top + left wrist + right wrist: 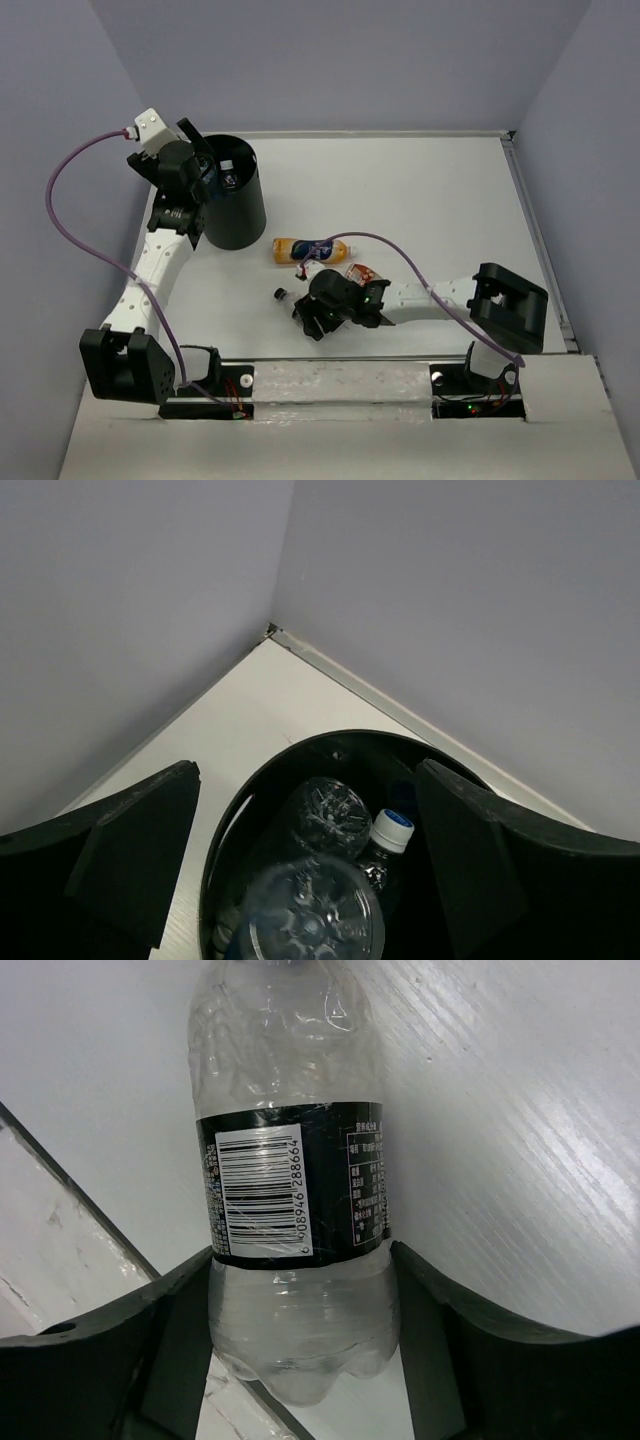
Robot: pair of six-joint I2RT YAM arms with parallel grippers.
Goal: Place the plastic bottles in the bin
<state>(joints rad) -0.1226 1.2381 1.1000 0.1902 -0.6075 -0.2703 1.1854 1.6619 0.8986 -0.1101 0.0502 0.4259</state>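
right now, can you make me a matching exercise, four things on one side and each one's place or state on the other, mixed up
Things:
1 orange bottle
2 black-label bottle
3 white-capped bottle
4 left end effector

Places or states:
a inside the bin
b open above the bin
c lying free on the table
d between the right end effector's fingers

Pairs: 1-c, 2-d, 3-a, 4-b
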